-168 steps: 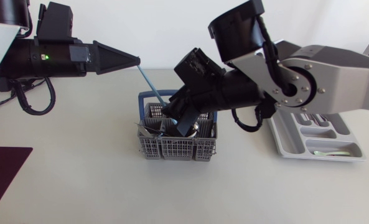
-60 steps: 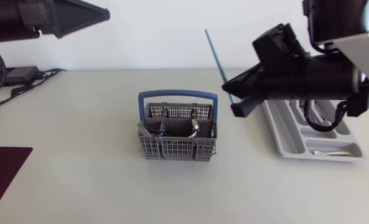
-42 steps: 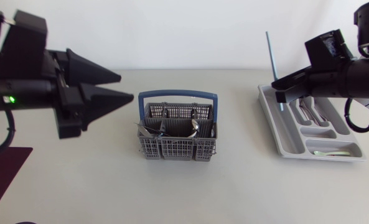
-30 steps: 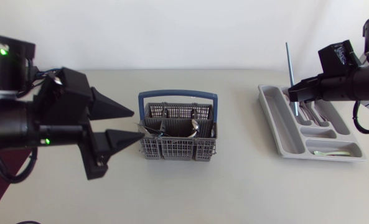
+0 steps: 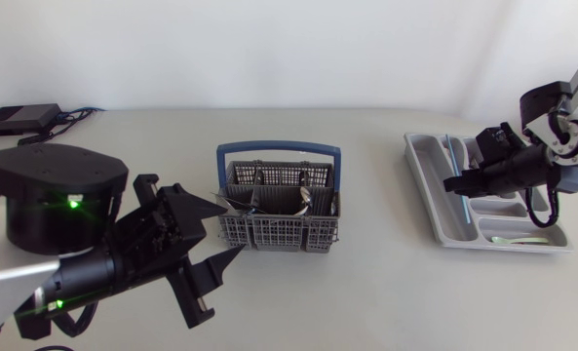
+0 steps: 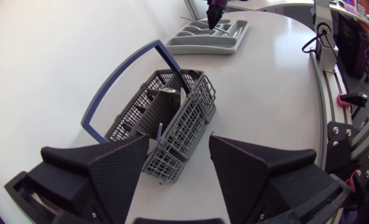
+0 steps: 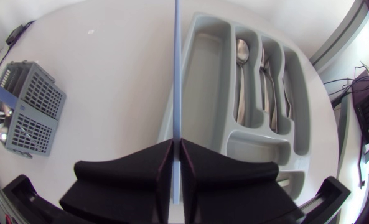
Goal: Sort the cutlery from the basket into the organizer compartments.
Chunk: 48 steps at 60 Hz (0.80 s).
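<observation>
Head view: the basket (image 5: 279,226) holds unsorted cutlery (image 5: 304,200); the organizer (image 5: 420,171) is partly filled.

Left wrist view: the left gripper (image 6: 179,140) is empty, jaws spread, beside the basket.

Right wrist view: the right gripper (image 7: 177,143) pinches a blue stick (image 7: 177,74) over the organizer's long compartment, not yet released. Spoons (image 7: 241,68) already lie sorted.

basket (image 5: 279,232) mid-table, cutlery (image 5: 304,200) inside | left gripper (image 5: 232,229) just left-front of basket | organizer (image 5: 428,195) well right of basket, spoons (image 7: 242,68) in its narrow compartments | thin rod (image 7: 177,74) between the fingers of right gripper (image 5: 455,183), along organizer's basket-side long compartment
</observation>
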Tool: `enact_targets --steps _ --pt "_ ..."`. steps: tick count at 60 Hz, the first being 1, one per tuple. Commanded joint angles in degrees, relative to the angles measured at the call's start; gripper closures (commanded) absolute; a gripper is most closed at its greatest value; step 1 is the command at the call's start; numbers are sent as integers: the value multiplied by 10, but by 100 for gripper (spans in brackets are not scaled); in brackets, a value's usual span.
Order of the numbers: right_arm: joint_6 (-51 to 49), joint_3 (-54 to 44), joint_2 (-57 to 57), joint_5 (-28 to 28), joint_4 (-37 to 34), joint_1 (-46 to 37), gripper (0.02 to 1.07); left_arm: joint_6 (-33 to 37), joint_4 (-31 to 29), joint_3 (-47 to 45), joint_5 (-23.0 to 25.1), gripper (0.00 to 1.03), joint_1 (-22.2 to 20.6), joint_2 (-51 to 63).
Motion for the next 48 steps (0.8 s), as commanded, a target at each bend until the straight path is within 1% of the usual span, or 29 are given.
enact_targets --steps 1,4,10,18,26,31,32,34,37,38,42,43,46,48 --pt "16 18 43 11 12 -8 101 9 14 -23 -20 37 -13 4" --pt "19 24 67 12 20 -11 101 9 29 -27 -38 37 -16 13" --pt "30 43 114 16 36 -16 101 9 50 -32 -52 37 -19 23" --pt "46 73 166 18 49 -17 100 6 63 -32 -60 38 -34 44" --pt "53 107 213 21 46 -21 99 6 82 -35 -75 38 -40 64" --pt "58 121 236 21 47 -22 97 5 92 -36 -80 38 -41 73" --pt "59 123 241 21 48 -22 93 5 95 -36 -83 39 -41 74" --pt "59 125 244 22 49 -22 91 5 100 -38 -88 39 -43 79" --pt "61 127 249 22 51 -22 80 5 109 -40 -93 39 -44 87" --pt "61 127 249 22 52 -22 75 5 113 -40 -95 39 -44 90" --pt "61 120 240 22 58 -22 61 7 125 -40 -103 39 -46 101" --pt "61 114 231 22 64 -21 56 8 128 -40 -105 39 -47 103" --pt "60 99 210 28 74 -18 47 9 131 -40 -106 39 -47 107" --pt "56 85 188 30 82 -15 39 10 135 -39 -107 39 -47 109"
